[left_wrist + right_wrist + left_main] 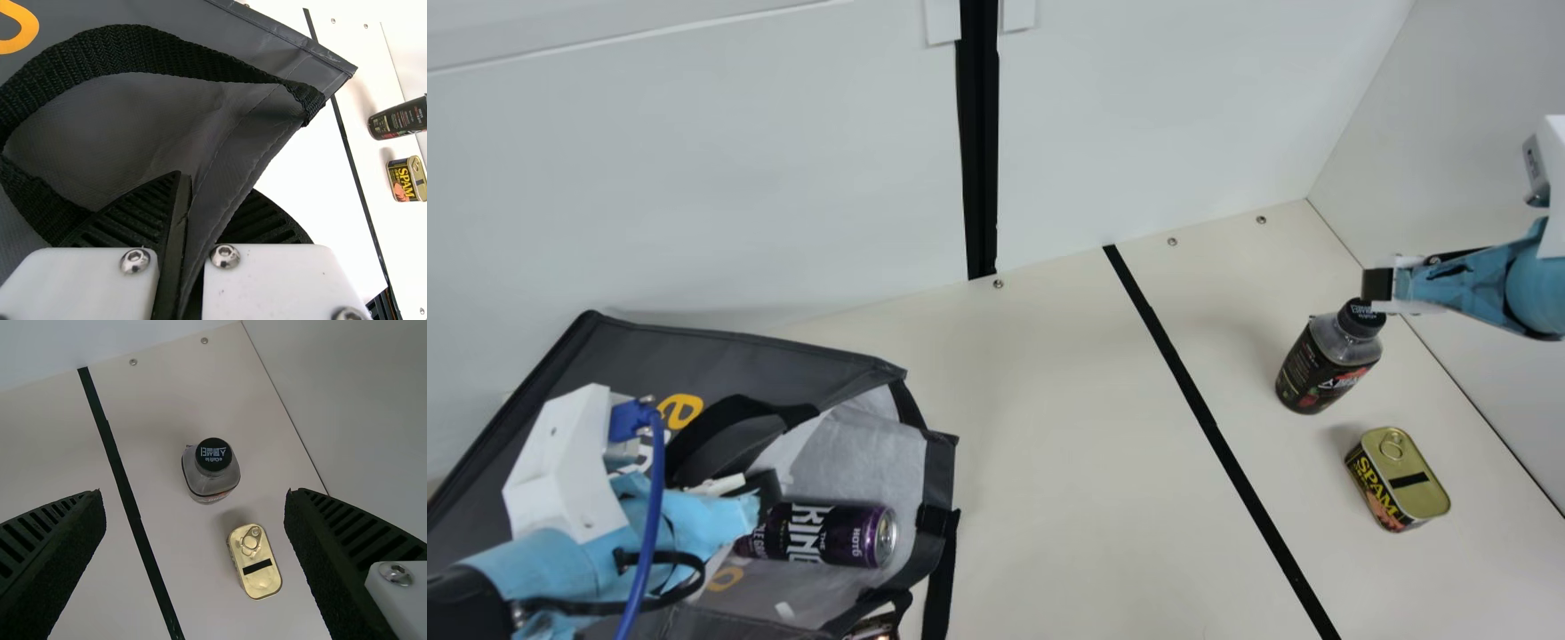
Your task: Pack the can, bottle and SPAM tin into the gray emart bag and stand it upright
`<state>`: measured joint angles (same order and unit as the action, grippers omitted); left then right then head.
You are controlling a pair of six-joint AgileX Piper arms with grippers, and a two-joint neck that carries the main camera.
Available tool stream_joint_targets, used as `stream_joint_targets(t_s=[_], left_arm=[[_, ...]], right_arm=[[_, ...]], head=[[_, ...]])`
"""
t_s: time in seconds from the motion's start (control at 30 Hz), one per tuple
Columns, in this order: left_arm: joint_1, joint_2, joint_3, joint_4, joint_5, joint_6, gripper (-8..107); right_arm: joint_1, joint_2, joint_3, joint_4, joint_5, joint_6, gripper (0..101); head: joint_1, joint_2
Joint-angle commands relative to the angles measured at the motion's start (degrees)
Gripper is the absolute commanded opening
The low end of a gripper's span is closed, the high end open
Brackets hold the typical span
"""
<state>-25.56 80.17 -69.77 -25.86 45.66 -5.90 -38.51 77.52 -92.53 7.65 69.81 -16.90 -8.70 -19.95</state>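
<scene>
1. Cream table (1067,453) below pale walls (738,187), with a black stripe (1200,409) running between the gray bag (694,351) and the goods at the main view's right.
2. Done, as far as visible: can (827,533) in the bag, on the pale lining just inside the mouth; seems to need pushing deeper.
3. Left to do: bottle (1325,364) and SPAM tin (1400,458) to pack, both on the table beyond the stripe, near each other but apart; then the bag to stand upright, now lying on its side, mouth toward the stripe.
4. Left gripper (213,200): pinching the edge of the bag's wall between both fingers, probably to keep the mouth open.
5. Right gripper (193,495): fingers spread wide above bottle and tin, holding nothing; likely to take the bottle next.
6. Can: lying on its side, long axis along the bag's depth, tab end toward the opening.
7. Bottle: upright, cap on top, long axis vertical.
8. SPAM tin: lid up, long axis flat and slanting away from the bottle, ring-pull end nearer it, printed side toward the stripe.
</scene>
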Motion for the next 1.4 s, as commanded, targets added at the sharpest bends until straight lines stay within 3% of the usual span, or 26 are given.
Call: stream_joint_targets(t_s=[0.0, 0.7, 1.37], left_arm=[[0.0, 0.0, 0.0, 0.0, 0.0, 0.0, -8], [0.0, 0.0, 0.0, 0.0, 0.0, 0.0, -8], [0.0, 0.0, 0.0, 0.0, 0.0, 0.0, -8]], right_arm=[[0.31, 0.49, 0.14, -0.51, 0.1, 0.46, 95], [3.42, 6.76, -0.56, -5.23, 0.1, 5.94, 95], [3.86, 13.98, -1.6, -5.83, -1.9, 9.35, 95]], head=[[-1.3, -0.05], [-1.3, -0.05], [-1.3, -0.05]])
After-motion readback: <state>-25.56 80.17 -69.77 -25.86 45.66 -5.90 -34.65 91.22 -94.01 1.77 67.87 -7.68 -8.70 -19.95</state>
